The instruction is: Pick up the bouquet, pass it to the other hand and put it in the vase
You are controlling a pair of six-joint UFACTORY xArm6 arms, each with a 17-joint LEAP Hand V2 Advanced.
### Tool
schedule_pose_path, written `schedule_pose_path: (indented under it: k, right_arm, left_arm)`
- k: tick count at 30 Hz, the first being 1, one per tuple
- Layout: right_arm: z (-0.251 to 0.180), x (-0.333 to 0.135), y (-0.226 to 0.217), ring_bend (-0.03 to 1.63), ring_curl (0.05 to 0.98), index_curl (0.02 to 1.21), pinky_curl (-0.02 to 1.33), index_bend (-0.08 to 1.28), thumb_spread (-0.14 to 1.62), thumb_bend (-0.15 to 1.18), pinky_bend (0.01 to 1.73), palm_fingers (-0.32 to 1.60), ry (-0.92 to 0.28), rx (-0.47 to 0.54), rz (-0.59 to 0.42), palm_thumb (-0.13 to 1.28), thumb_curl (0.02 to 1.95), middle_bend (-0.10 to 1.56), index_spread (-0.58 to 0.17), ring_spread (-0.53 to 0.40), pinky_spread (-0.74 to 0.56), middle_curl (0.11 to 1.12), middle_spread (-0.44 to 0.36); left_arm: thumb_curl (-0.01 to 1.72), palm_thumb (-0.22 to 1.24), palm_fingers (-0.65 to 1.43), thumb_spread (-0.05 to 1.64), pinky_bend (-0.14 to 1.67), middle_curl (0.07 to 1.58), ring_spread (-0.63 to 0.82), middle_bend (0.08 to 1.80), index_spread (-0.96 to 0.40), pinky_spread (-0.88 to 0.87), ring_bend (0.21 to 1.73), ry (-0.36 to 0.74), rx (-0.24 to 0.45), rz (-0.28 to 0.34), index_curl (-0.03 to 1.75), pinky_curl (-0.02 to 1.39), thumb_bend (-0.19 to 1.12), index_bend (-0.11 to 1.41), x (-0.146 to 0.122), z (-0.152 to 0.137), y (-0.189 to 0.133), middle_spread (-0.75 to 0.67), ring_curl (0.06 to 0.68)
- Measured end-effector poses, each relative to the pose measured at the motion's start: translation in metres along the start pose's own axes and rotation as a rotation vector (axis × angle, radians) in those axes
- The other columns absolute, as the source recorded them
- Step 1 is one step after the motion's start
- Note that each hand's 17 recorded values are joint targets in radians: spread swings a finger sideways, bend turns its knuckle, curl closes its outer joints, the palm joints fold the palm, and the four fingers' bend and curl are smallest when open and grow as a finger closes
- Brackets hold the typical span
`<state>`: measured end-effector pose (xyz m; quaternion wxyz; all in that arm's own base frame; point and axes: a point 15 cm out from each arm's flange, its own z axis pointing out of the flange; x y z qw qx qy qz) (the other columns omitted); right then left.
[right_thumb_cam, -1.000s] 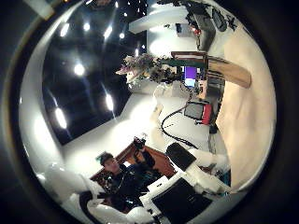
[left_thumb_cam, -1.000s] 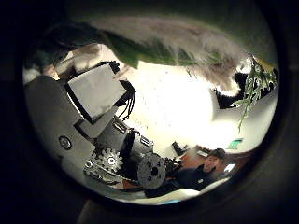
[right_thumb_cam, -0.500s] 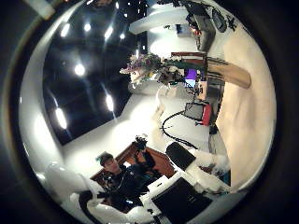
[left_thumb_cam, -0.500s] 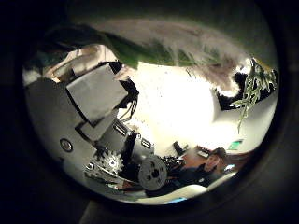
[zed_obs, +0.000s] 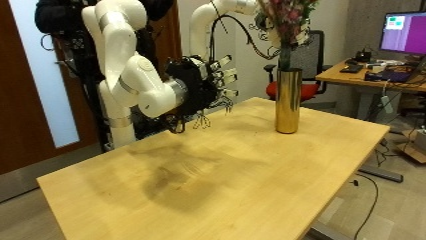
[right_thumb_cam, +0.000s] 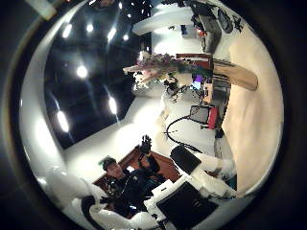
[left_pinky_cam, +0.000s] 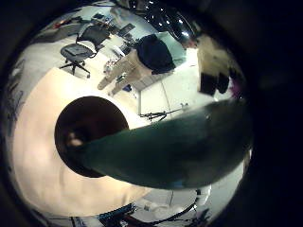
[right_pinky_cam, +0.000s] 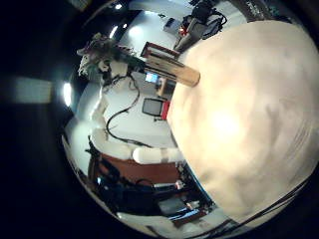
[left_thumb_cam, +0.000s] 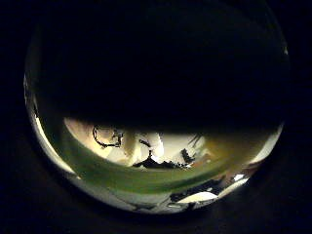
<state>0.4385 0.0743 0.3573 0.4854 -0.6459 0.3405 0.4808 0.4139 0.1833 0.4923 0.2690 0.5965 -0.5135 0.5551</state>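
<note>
A tall gold vase (zed_obs: 286, 100) stands near the table's far corner. Directly above its mouth is the bouquet (zed_obs: 289, 22), pale flowers on green stems, with the stems reaching down into the opening. My left hand (zed_obs: 270, 12) grips the bouquet at the picture's top edge and is mostly hidden by the flowers. In the left little finger side palm view, the dark green stem (left_pinky_cam: 170, 147) runs down to the vase mouth (left_pinky_cam: 90, 132). My right hand (zed_obs: 203, 85) hovers open over the table, well away from the vase (right_thumb_cam: 235, 75) and the bouquet (right_thumb_cam: 153, 65).
The wooden table (zed_obs: 240, 180) spreads wide in front of the vase. Behind it stand a desk with a monitor (zed_obs: 406, 30) and an office chair (zed_obs: 309, 85). The table's edge runs close by the vase.
The left thumb side palm view, which showed fingers and the room, is now mostly covered by dark green. From the right palm, the bouquet has shifted slightly toward the vase.
</note>
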Motion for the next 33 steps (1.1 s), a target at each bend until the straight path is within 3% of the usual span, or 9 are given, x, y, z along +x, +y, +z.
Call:
schedule_pose_path:
  k: [4,9,21,33]
  right_arm:
    - [-0.001,0.0,0.0,0.3,0.27,0.27,0.32,0.17,0.93,-0.03,0.37,0.07,-0.001,0.002,-0.002,0.69,0.37,0.18,-0.466,0.032,0.27,0.29,-0.094]
    - [-0.003,-0.001,0.0,0.31,0.27,0.28,0.32,0.17,0.93,-0.03,0.37,0.07,0.001,0.007,-0.007,0.68,0.37,0.18,-0.467,0.024,0.27,0.28,-0.086]
    - [-0.002,-0.002,0.001,0.31,0.271,0.28,0.32,0.17,0.92,-0.03,0.36,0.07,0.0,0.003,-0.016,0.7,0.37,0.18,-0.466,0.032,0.27,0.28,-0.077]
    - [-0.004,-0.01,0.004,0.3,0.269,0.28,0.32,0.17,0.92,-0.03,0.36,0.08,0.003,0.007,-0.021,0.7,0.37,0.18,-0.466,0.032,0.27,0.29,-0.084]
  left_arm:
    - [0.36,0.38,-0.23,0.85,0.43,0.47,0.54,0.13,0.25,0.55,0.64,-0.017,0.013,0.002,0.5,0.34,-0.05,0.09,-0.002,-0.007,0.002,0.53,0.24]
    - [0.34,0.33,-0.24,0.8,0.37,0.33,0.63,0.13,0.26,0.63,0.55,-0.055,0.064,0.013,0.35,0.31,-0.04,0.1,0.0,-0.02,0.01,0.61,0.2]
    - [0.33,0.27,-0.19,0.76,0.28,0.16,0.69,0.14,0.22,0.65,0.44,-0.126,0.064,-0.017,0.17,0.29,-0.04,0.11,-0.004,-0.034,0.036,0.63,0.177]
    - [0.34,0.25,-0.16,0.74,0.25,0.1,0.7,0.15,0.19,0.66,0.4,-0.107,0.061,-0.047,0.12,0.3,-0.04,0.12,-0.016,-0.035,0.052,0.62,0.181]
